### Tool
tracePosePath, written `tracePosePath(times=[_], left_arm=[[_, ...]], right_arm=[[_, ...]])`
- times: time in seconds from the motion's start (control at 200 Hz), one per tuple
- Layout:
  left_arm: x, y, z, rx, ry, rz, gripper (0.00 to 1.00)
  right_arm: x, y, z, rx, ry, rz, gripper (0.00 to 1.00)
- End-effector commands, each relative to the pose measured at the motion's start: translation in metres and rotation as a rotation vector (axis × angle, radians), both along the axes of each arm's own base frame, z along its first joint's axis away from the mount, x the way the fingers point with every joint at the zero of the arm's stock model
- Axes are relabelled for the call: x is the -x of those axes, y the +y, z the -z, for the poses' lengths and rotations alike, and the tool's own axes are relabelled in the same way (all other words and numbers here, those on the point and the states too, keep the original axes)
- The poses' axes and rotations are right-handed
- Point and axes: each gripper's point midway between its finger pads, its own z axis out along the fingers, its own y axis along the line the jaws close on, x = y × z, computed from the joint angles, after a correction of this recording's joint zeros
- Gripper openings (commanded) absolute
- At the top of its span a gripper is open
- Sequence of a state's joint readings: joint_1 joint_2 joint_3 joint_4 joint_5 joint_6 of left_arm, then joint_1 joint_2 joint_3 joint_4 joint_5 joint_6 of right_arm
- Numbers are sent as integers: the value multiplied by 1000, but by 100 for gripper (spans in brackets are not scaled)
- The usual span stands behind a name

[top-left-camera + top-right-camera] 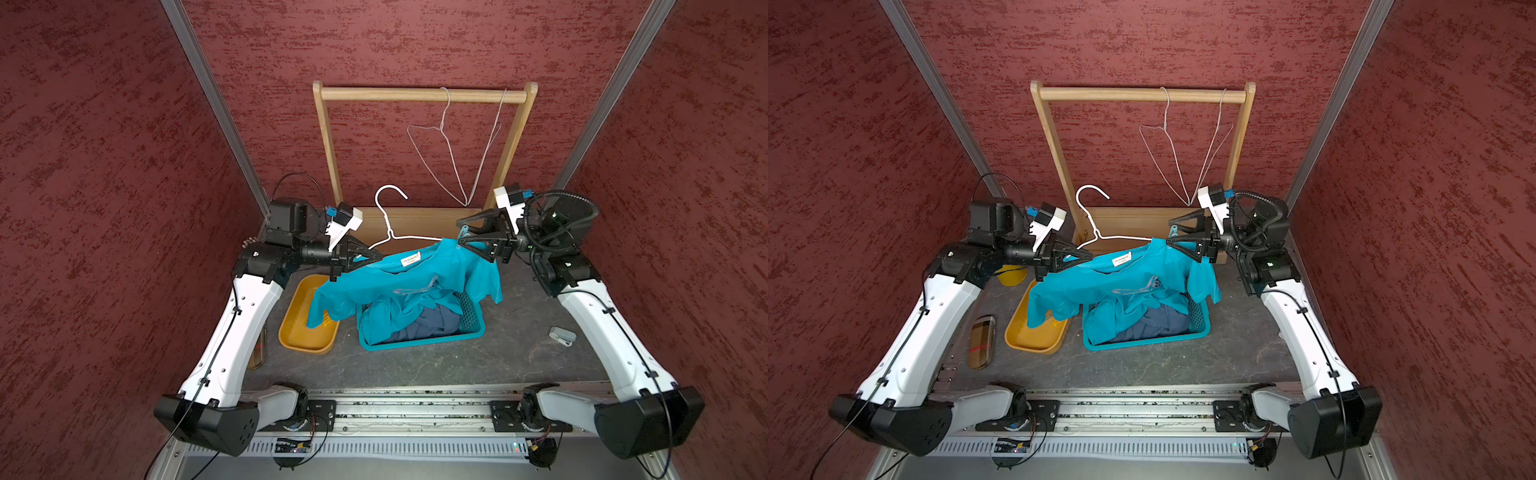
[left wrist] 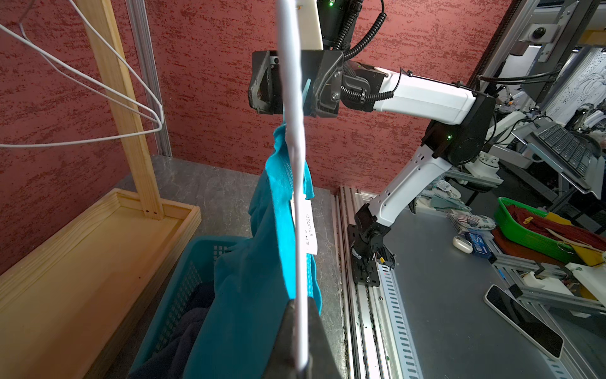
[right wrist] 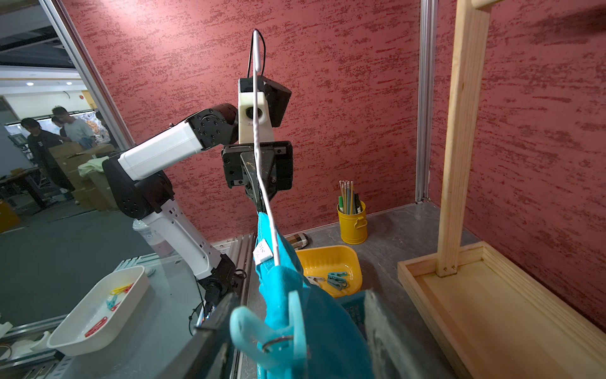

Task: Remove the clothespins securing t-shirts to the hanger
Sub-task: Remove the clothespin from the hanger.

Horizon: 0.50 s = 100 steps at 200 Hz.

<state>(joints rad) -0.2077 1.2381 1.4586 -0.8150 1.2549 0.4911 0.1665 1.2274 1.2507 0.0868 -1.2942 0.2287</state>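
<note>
Pinching the white hanger (image 2: 292,98) and a shoulder of the teal t-shirt (image 1: 374,286) in the jaws of the left gripper (image 1: 378,258), pressed together. Straddling the teal clothespin (image 3: 249,334), clipped on the other shoulder, with the jaws of the right gripper (image 1: 459,232) spread, contact unclear. Trailing shirt hem into the teal basket (image 1: 419,341) on the tabletop (image 1: 519,353).
</note>
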Motion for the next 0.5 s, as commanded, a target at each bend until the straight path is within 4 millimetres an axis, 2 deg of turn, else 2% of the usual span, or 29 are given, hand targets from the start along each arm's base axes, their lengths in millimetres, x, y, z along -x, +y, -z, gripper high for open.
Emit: tracePosePath(times=[0.0, 0.26, 0.381, 0.496], left_arm=[[3, -2, 1, 10, -10, 25, 0], [2, -2, 3, 8, -2, 25, 0], [2, -2, 3, 8, -2, 25, 0], [1, -2, 2, 7, -4, 24, 0]], right_arm=[[2, -2, -17, -12, -63, 9, 61], [3, -3, -20, -15, -72, 10, 50], [3, -2, -19, -16, -67, 10, 42], [2, -2, -17, -15, -61, 10, 30]])
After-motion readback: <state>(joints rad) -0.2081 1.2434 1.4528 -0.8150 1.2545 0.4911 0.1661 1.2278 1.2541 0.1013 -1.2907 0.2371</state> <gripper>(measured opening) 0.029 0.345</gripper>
